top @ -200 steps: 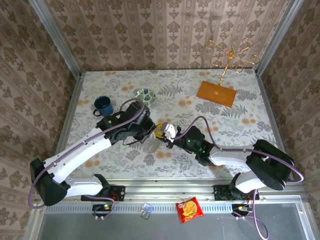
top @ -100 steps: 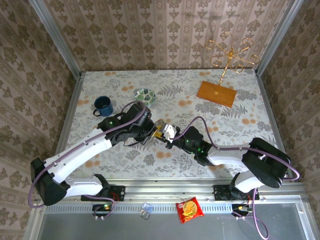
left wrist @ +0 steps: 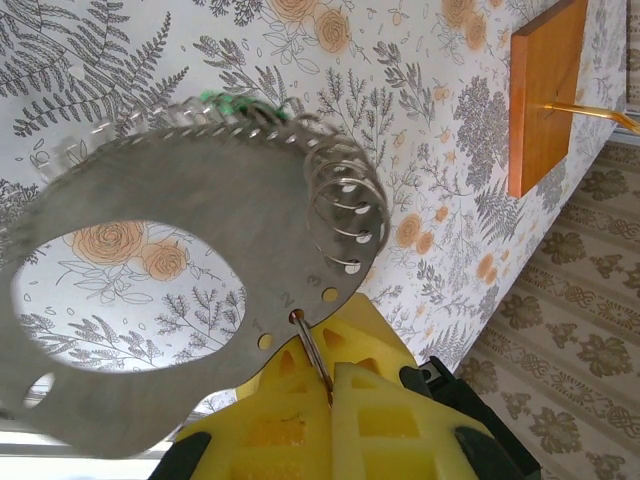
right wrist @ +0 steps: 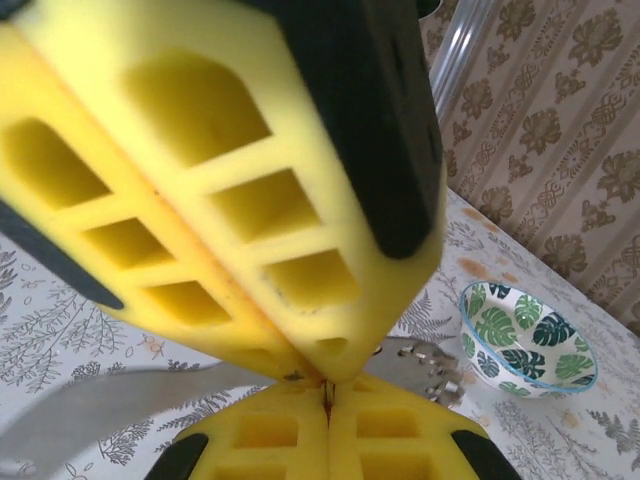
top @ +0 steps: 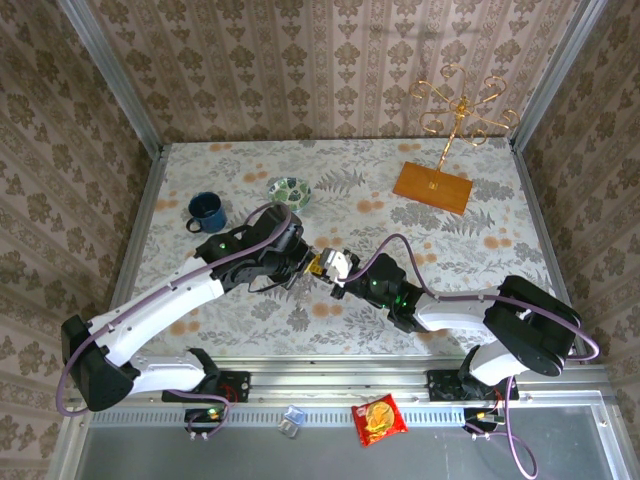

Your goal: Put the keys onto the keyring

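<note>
My left pincer [left wrist: 325, 372] is clamped tight on the rim of the keyring [left wrist: 200, 170], holding the grey band above the table [left wrist: 430, 120]. A green key [left wrist: 235, 100] peeks past its far edge. My right pincer [right wrist: 326, 398] is fully closed, tip to tip with the left. It pinches the keyring too.

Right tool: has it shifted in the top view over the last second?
No. The right tool has stayed in place, tip to tip with the left tool.
</note>
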Robot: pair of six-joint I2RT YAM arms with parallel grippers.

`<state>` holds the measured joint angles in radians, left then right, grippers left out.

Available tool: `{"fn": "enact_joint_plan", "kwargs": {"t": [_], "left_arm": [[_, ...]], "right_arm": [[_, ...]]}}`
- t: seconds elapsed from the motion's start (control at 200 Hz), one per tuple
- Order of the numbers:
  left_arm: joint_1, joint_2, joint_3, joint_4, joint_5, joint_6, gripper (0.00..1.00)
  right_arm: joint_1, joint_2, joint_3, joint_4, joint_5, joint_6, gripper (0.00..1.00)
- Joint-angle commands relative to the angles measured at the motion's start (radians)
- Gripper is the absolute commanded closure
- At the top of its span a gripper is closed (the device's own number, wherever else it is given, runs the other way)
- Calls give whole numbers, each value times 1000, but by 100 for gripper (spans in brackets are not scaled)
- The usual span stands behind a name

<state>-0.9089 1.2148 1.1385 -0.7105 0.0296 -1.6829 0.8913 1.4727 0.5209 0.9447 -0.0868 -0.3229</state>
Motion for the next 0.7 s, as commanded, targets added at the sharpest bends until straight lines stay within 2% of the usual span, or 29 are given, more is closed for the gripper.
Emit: {"fn": "enact_joint_plan", "kwargs": {"t": [0.0,0.18,0.305,0.42,0.55,0.61,0.695], "left_arm": [[-13,-12,-20,-28,6,-64,100],[-13,-31,-86,64,8,-81,100],[-15,-73,-148,142,-46,-59,73],[-12,-107,-169,178,-136,26,54],[1,-157,-182,209,-249,194,37],[14,-193,-183,220,-312,326,28],[27,-244,-174,238,-405,582,26]], "right_arm": [[5,-23,17,59,-17,-14,99],[5,-35,9,36,-30,-19,100],[5,-40,-9,27,-27,-7,100],[6,-55,-18,-24,-36,9,100],[4,-70,-32,-56,-43,31,100],[-1,-74,-37,-67,-49,43,100],[-10,-74,-41,-80,-68,58,100]]}}
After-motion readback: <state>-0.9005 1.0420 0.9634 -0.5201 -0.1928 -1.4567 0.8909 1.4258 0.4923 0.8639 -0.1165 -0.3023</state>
